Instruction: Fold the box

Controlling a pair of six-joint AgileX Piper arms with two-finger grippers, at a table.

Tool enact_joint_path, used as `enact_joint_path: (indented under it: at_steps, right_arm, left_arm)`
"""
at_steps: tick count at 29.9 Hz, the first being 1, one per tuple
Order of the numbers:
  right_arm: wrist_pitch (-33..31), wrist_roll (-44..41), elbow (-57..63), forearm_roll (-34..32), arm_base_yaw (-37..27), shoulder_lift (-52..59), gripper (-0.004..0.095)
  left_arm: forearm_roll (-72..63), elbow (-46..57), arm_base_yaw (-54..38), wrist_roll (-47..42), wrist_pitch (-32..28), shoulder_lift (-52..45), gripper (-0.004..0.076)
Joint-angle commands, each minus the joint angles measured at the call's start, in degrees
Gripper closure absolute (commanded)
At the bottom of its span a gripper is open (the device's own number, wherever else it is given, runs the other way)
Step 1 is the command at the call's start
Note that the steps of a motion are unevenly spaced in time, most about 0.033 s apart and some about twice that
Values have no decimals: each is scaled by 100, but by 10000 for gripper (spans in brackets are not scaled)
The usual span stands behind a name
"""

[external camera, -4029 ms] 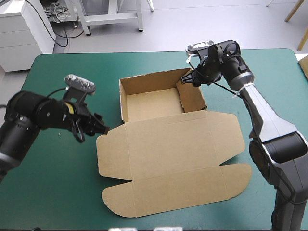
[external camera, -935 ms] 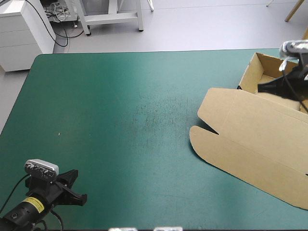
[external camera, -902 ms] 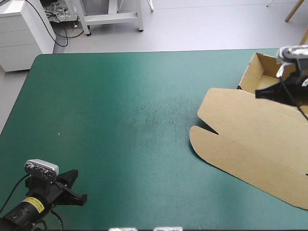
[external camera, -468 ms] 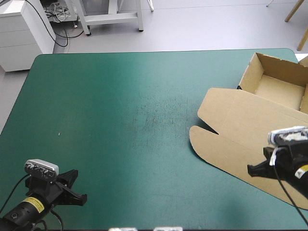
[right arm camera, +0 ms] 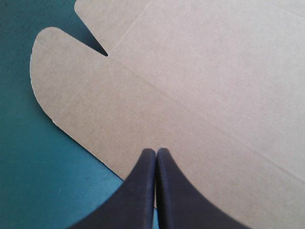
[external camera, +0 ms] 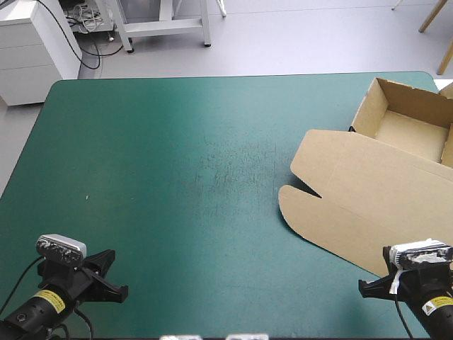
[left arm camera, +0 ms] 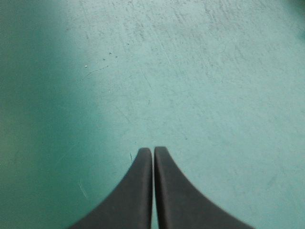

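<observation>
box open tray, lid flat, far-right bench corner | left tool together | right tool together

Arms — black matte housings.
Curved fin fingers on left gripper and right gripper — small yellow label at each wrist.

The box is cut off at the high view's right edge, so the tray's right-hand wall and part of the flat lid are not seen, and in the right wrist view only part of the lid is taken in. The finger bases of the left gripper and right gripper are cropped in their own views. A pale speck on the teal-green cover is too small to be identified.
</observation>
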State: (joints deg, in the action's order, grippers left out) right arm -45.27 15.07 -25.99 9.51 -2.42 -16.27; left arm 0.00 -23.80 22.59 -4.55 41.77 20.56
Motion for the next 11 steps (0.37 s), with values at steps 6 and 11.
enact_joint_path:
  at_steps: [6,11]
  right_arm:
    - [449,52,-128,95,21,-22,924]
    - [494,52,-128,95,21,-22,924]
  left_arm:
    - [-112,-118,36,-37,-369,48,731]
    - [-112,-118,36,-37,-369,48,731]
